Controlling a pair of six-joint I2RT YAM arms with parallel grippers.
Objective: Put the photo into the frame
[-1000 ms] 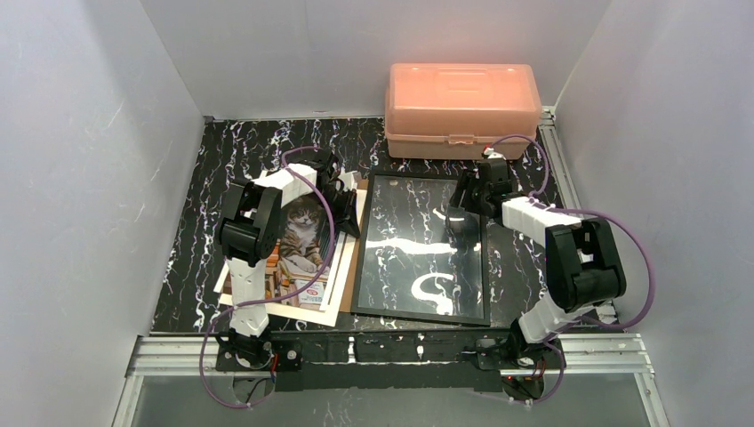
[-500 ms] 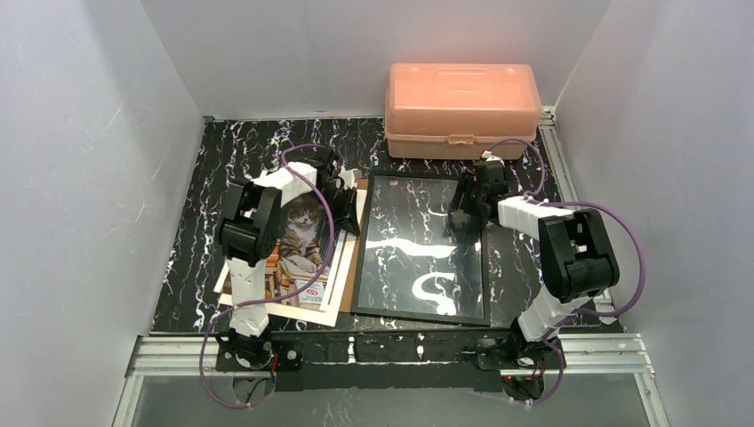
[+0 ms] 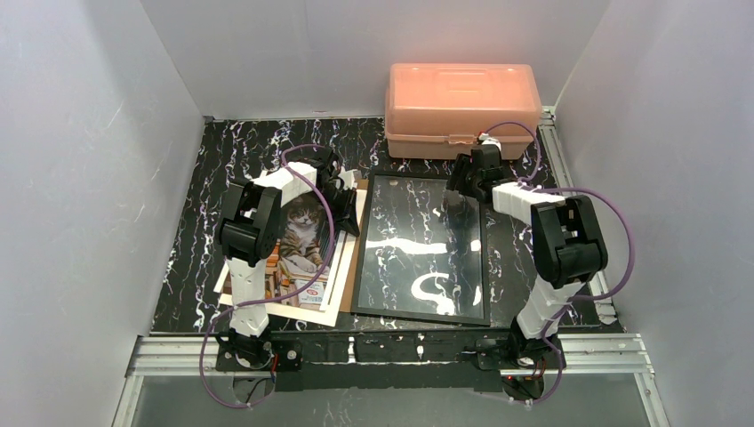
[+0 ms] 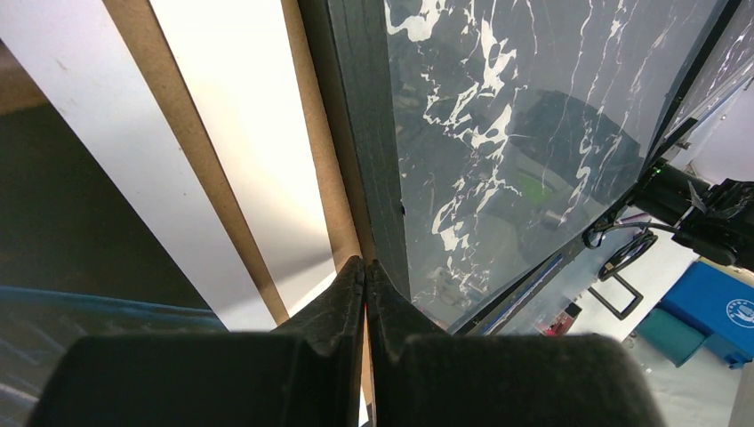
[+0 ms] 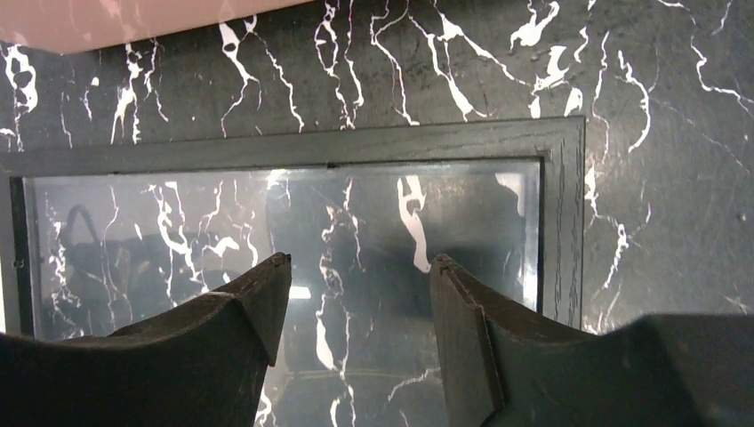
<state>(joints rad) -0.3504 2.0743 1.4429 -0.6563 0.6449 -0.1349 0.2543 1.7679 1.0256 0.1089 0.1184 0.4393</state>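
The frame (image 3: 420, 249), thin and black with reflective glass, lies flat in the middle of the table. The photo (image 3: 300, 238) of the cat lies left of it on a brown backing board (image 3: 352, 267), partly under my left arm. My left gripper (image 3: 343, 197) is at the photo's far right corner. In the left wrist view the left gripper (image 4: 365, 265) is shut, its tips on the brown board strip (image 4: 322, 133) beside the frame's black edge (image 4: 369, 133). My right gripper (image 3: 464, 187) hovers open over the frame's far right corner. In the right wrist view the right gripper (image 5: 360, 263) has only glass (image 5: 267, 222) between its fingers.
A pink plastic box (image 3: 462, 108) stands shut at the back, just beyond the frame's far edge; its lower rim (image 5: 107, 22) shows in the right wrist view. White walls enclose the black marbled table (image 3: 258, 151) on three sides.
My right gripper has moved away from me along the frame's right edge towards the pink box, its jaws slightly narrower. The left arm, photo and frame have not moved.
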